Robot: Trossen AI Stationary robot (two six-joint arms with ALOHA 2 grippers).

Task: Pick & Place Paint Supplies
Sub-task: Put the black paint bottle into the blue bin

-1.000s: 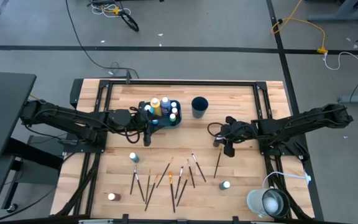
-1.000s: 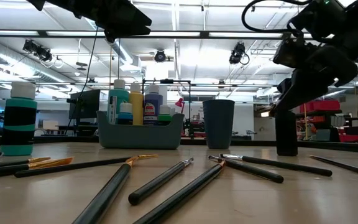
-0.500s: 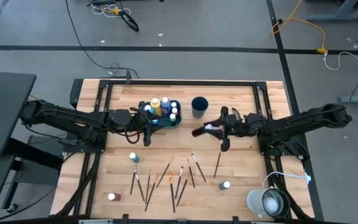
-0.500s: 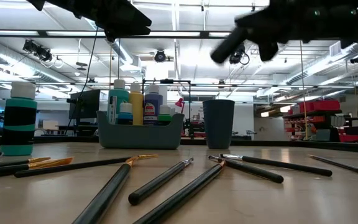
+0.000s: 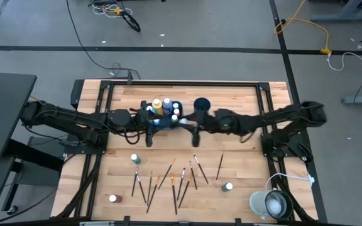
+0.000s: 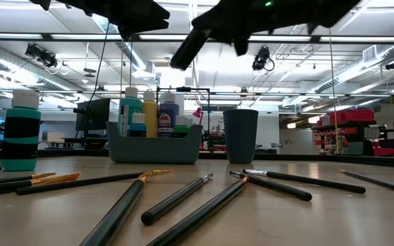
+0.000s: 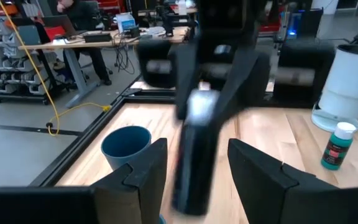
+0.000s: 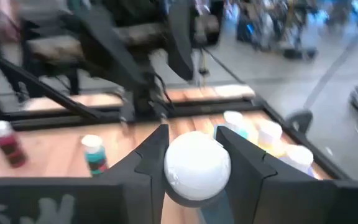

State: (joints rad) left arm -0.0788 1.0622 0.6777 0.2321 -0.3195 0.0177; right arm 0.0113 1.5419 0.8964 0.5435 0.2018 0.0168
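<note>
Overhead, we see a teal rectangular tray [image 5: 168, 120] on the wooden worktop [image 5: 244, 150], holding several white-capped paint bottles [image 5: 163, 107], yellow, blue and white among them. Just beside it stands a dark blue round cup [image 5: 201, 105]; we cannot tell what is inside. Our right gripper [image 5: 190, 123] hangs close by the tray, clamped on a dark white-capped paint bottle [image 8: 197, 164]. Our left gripper [image 5: 149, 135] waits at the tray's near side, fingers wide with nothing between them. Thin wooden-handled paintbrushes [image 5: 171, 179] and three more bottles [image 5: 135, 159] lie on the worktop's front.
</note>
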